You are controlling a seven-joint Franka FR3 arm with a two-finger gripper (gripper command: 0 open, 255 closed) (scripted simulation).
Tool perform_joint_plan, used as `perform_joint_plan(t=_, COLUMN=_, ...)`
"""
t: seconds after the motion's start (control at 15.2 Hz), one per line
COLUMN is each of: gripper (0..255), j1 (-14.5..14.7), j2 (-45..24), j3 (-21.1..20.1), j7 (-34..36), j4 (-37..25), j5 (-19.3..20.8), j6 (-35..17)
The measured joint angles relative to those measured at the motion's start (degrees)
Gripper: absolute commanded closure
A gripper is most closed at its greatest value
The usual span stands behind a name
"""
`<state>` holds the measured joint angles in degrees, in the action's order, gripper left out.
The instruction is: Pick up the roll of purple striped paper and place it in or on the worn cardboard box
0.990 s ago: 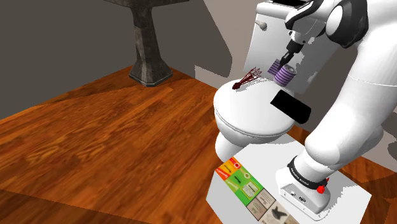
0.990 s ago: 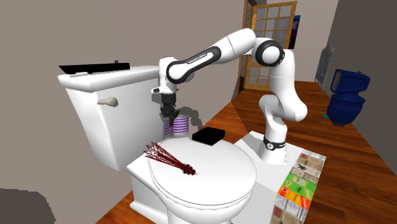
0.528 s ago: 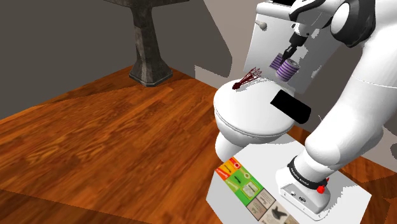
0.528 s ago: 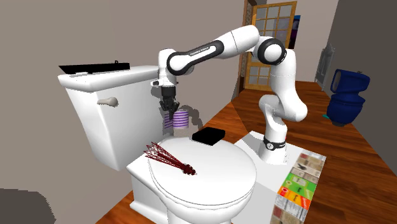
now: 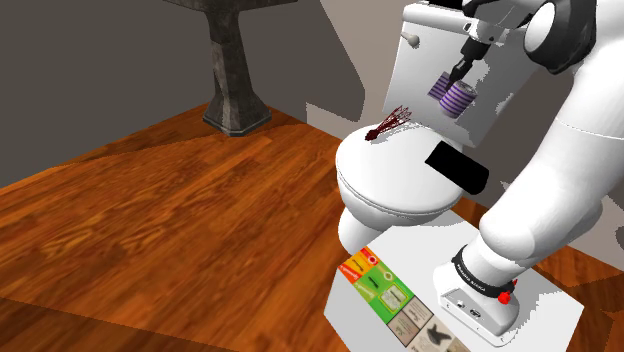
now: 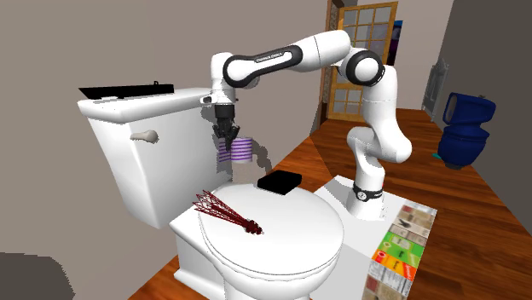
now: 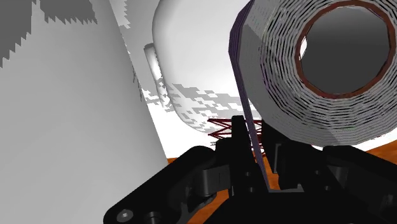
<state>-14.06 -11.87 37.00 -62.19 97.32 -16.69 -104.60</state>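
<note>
Claw state: the gripper (image 6: 228, 135) is nearly closed and pinching the thin wall of the purple striped roll (image 6: 240, 150). The roll is hanging just under the fingertips, clear of every surface. It is sitting in the upper middle of the second exterior view, in front of the white toilet tank (image 6: 170, 166) and above the closed toilet lid (image 6: 281, 234).

Step in hand, as I am judging it: carrying the roll to the drop point. The pinch is on one edge only, so I am planning slow, level travel, watching for the roll pivoting in the jaws and keeping it off the tank front. I want to release low, not from height.

Containers: nothing is reading as worn cardboard. I am seeing two candidates:
- a black block (image 6: 281, 181) on the lid
- a flat black thing (image 6: 128, 89) on the tank top

I cannot tell which is meant, nor see inside either. A dark red wire bundle (image 6: 226, 211) is lying on the lid, apart from both.
</note>
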Motion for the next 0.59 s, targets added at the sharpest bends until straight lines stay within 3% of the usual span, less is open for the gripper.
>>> perform_joint_plan(t=0.59, gripper=255, j1=0.16, j2=1.98, j3=0.37, j7=1.44, j4=-3.92, j5=1.48, j6=5.37)
